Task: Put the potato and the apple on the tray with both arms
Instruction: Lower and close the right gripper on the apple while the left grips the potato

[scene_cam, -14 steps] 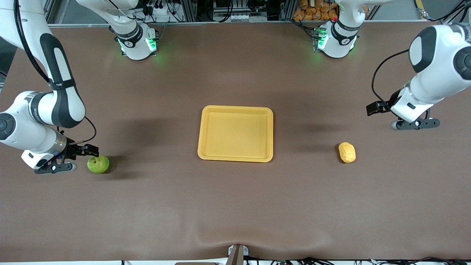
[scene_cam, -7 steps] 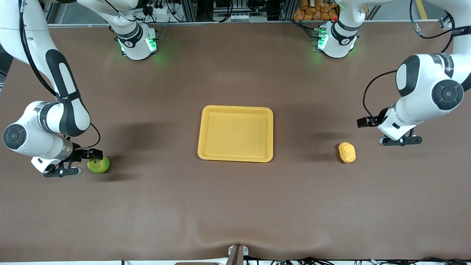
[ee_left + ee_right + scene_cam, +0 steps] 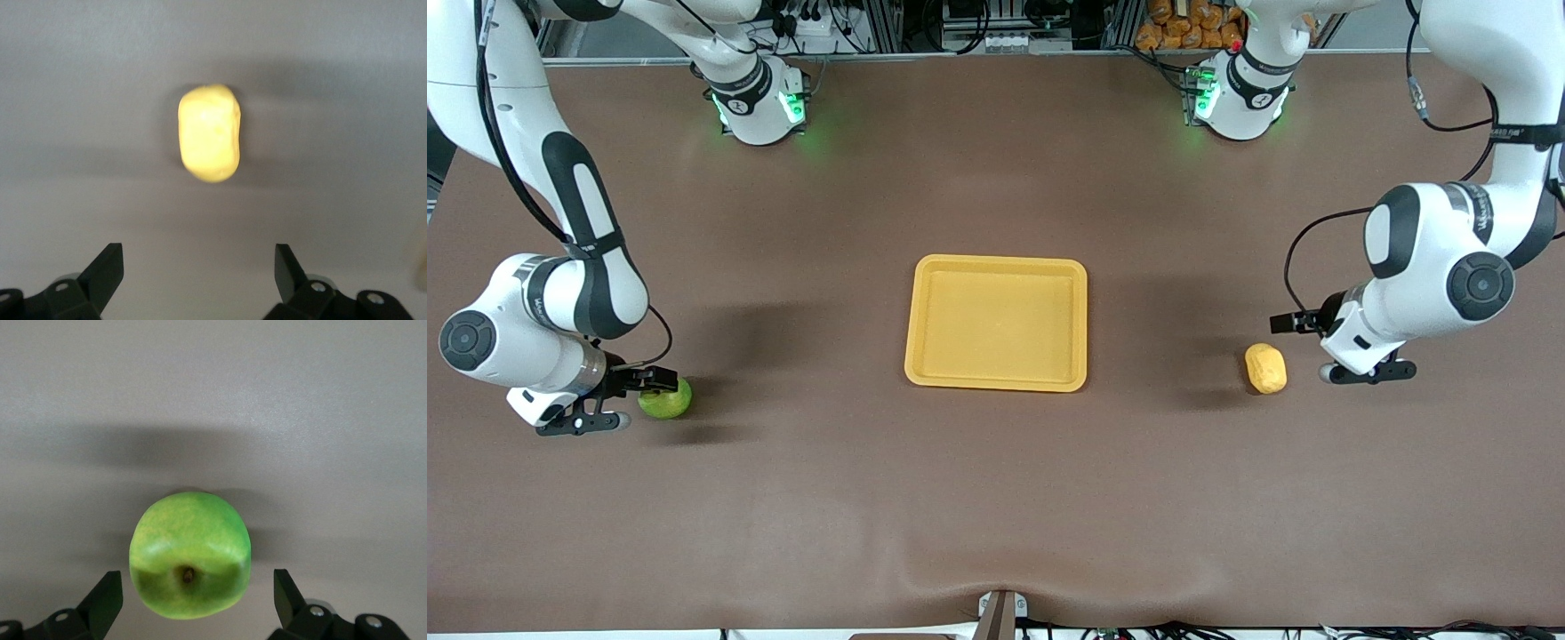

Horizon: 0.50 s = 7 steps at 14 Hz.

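1. The tray [image 3: 996,323] is seen at frame centre, empty.
2. The green apple [image 3: 665,400], lower left, is flanked by the open right gripper [image 3: 193,603].
3. The tan potato [image 3: 1265,368], right of centre, is faced by the open left gripper [image 3: 197,277].

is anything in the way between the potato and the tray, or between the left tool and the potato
Nothing visible. Bare table lies between the potato and the tray. The left tool, jaws open, is beside the potato toward the left arm's end, with only table between them. The right tool is open at the apple.
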{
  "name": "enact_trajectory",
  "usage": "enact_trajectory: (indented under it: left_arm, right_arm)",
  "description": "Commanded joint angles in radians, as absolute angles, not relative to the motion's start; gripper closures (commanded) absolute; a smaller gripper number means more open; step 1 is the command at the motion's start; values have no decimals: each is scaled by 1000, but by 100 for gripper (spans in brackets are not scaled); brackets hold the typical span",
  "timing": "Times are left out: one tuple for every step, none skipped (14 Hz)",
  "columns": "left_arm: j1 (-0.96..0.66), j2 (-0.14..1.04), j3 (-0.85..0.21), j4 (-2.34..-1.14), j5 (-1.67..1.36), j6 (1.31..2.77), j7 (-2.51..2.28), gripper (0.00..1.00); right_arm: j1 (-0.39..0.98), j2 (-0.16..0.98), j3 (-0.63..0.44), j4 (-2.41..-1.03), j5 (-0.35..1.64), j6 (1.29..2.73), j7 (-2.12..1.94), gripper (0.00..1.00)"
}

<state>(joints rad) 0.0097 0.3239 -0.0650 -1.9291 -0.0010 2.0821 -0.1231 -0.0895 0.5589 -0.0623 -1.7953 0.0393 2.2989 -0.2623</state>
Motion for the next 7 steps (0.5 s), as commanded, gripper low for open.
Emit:
enact_trajectory:
  left_arm:
    - [11, 373, -66, -1905, -17, 2137, -140, 0]
    - [14, 383, -66, -1905, -18, 2157, -140, 0]
    - [14, 391, -66, -1904, -18, 2167, -140, 0]
    - [14, 394, -66, -1905, -18, 2184, -140, 0]
    - [14, 400, -66, -1911, -17, 2206, -140, 0]
    - [14, 409, -66, -1916, -17, 2232, -140, 0]
    - [14, 420, -64, -1917, -17, 2258, -140, 0]
  right_arm:
    - [-103, 584, -49, -1769, 58, 2304, -276, 0]
    - [-101, 587, -49, -1770, 58, 2318, -276, 0]
    - [-101, 589, -49, -1769, 58, 2319, -276, 0]
    - [-101, 591, -49, -1769, 58, 2319, -276, 0]
    - [-101, 591, -49, -1769, 58, 2321, -276, 0]
    - [-101, 592, -49, -1769, 58, 2329, -276, 0]
    - [-100, 598, -48, -1769, 58, 2338, -276, 0]
